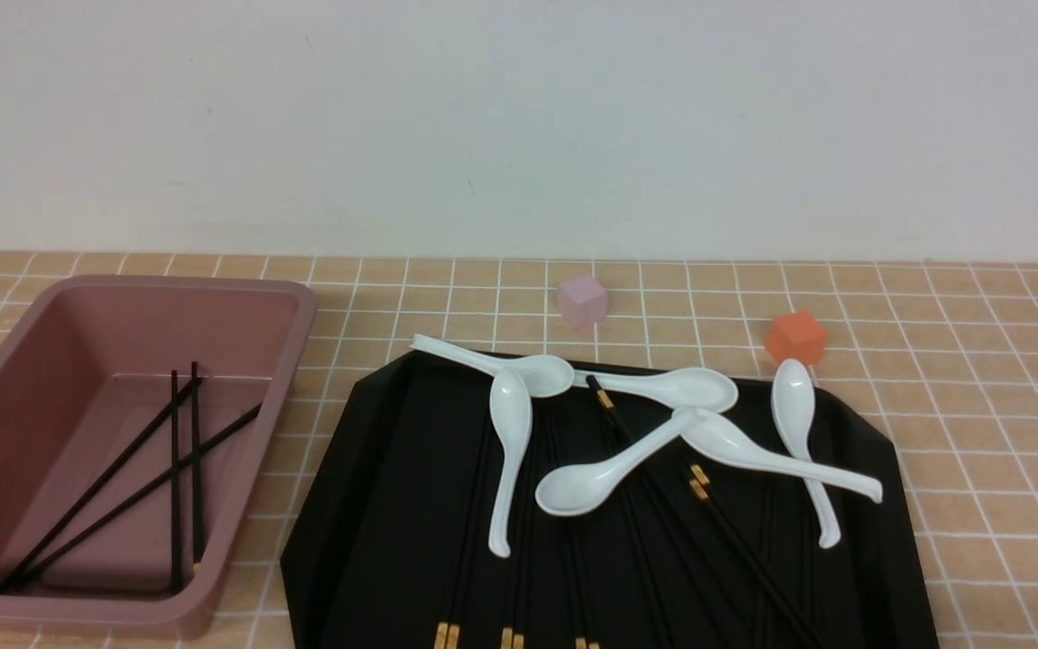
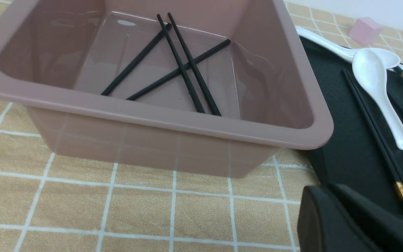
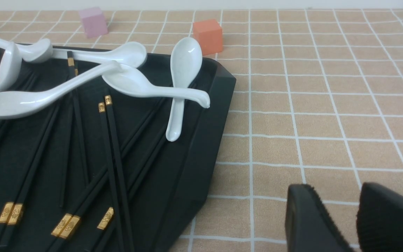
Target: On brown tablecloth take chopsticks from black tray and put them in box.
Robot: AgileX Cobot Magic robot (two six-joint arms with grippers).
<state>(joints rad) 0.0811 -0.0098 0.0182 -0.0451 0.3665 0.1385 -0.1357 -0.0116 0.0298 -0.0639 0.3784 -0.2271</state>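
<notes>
The black tray (image 1: 375, 505) lies on the brown tablecloth (image 1: 978, 406), and several chopsticks (image 1: 699, 482) lie on it under and between white spoons (image 1: 510, 451). The pink box (image 1: 294, 315) stands left of the tray and holds several chopsticks (image 1: 175, 469), crossed on its floor. Neither gripper shows in the front view. In the left wrist view my left gripper (image 2: 322, 189) is shut and empty, low over the cloth by the tray's corner (image 2: 348, 147), near the box (image 2: 152, 119). In the right wrist view my right gripper (image 3: 338, 196) is open and empty over the cloth, beside the tray (image 3: 194, 154).
A pale pink cube (image 1: 582, 299) and an orange cube (image 1: 795, 337) sit on the cloth just behind the tray. A white wall runs along the back of the table. One spoon bowl overhangs the tray's back rim near the orange cube.
</notes>
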